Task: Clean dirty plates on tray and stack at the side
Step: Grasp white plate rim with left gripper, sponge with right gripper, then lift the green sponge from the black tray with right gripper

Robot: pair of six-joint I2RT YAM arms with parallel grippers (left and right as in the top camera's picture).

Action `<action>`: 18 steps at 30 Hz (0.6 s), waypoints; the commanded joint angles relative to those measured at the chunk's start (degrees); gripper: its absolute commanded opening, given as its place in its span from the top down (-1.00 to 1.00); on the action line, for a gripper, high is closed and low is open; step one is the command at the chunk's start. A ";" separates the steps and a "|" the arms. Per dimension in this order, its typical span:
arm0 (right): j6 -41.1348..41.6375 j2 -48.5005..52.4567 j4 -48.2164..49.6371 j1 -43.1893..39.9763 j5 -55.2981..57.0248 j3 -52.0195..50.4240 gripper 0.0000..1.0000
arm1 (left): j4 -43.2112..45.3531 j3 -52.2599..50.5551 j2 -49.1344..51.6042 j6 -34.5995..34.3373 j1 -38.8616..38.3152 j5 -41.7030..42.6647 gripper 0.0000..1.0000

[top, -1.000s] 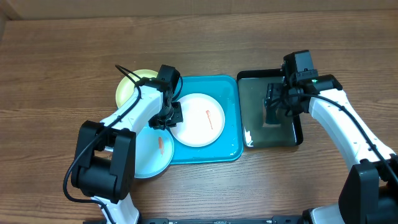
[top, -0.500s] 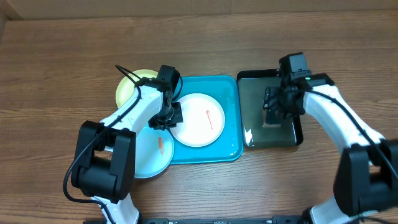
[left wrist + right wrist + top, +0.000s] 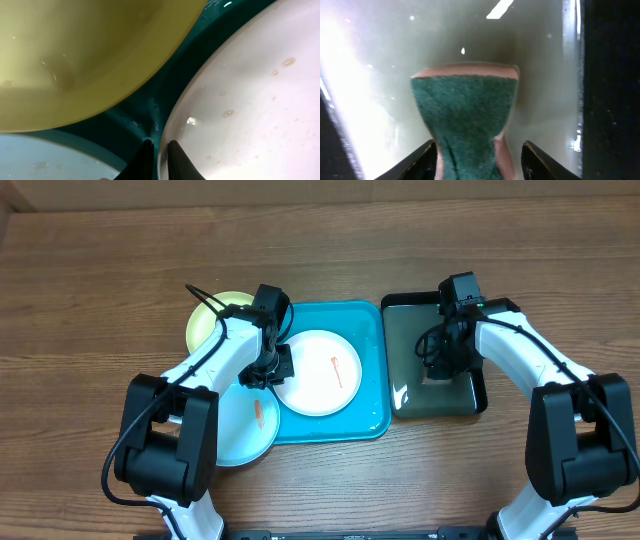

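1 tray (image 3: 370,420) sits mid-table (image 3: 100,270). Middle plate (image 3: 318,372) lies flat in it, left of centre. Far plate (image 3: 205,325) is at the tray's far-left corner, mostly off it, edge overhanging the tray rim. Near plate (image 3: 240,430) is at the near-left corner, right edge meeting the tray. Water tray (image 3: 405,345) is just right of the tray. Left gripper (image 3: 272,368) pinches the middle plate's left rim, between the 3 plates. Right gripper (image 3: 440,350) is over the water tray, clamping the sponge (image 3: 465,115) in the water.
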 commanded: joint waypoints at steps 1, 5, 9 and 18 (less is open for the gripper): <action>-0.20 -0.24 0.66 0.33 -1.60 -0.09 -0.09 | -0.11 0.46 0.28 -0.39 -0.26 -0.94 0.71; -0.20 -0.24 -0.22 0.33 -1.57 -0.09 -0.09 | -0.13 0.46 0.28 -0.39 -0.26 -0.94 0.69; -0.22 -0.24 -0.39 0.33 -1.53 -0.09 -0.03 | -0.13 0.46 0.28 -0.39 -0.26 -0.92 0.68; -1.27 -0.24 0.24 0.35 -1.62 -0.09 0.08 | -0.11 0.46 0.28 -0.39 -0.26 -0.92 0.67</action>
